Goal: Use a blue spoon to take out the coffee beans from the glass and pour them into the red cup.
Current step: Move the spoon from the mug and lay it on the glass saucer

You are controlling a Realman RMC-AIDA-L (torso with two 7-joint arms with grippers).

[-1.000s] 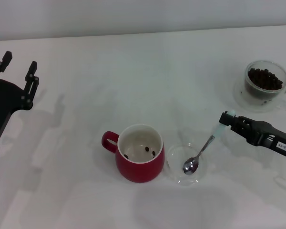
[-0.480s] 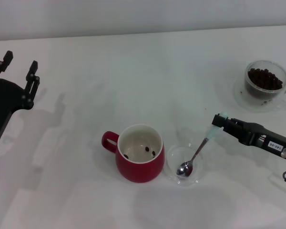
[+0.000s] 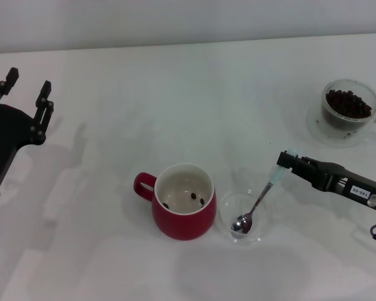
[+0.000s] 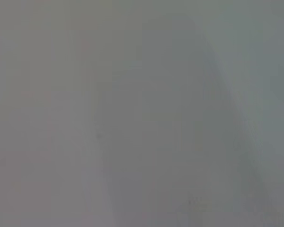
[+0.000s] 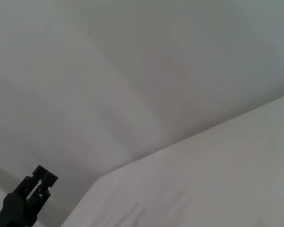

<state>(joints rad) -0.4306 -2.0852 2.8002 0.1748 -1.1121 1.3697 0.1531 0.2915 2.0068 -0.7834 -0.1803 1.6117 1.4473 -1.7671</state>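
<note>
From the head, the right gripper (image 3: 287,160) pinched the small blue-handled metal spoon (image 3: 258,202), its bowl resting in a flat clear glass saucer (image 3: 227,207) beside the shiny red cup (image 3: 183,202). The little clear glass (image 3: 349,105) of dark coffee beans (image 3: 347,103) stood well apart. The left gripper (image 3: 26,91) hung spread apart at the far left. The left wrist showed only grey. The right wrist showed that far gripper (image 5: 37,183) over the white table (image 5: 217,179).

A white table (image 3: 175,94) holds everything. The red cup (image 3: 183,202) sits near the front edge, touching a small clear dish (image 3: 227,207). The glass (image 3: 349,105) on its saucer (image 3: 318,128) is near the right edge.

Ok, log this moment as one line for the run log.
right hand: holds pale-blue-handled metal spoon, bowl in clear glass saucer | glossy red cup: few beans | left hand: parked, open
</note>
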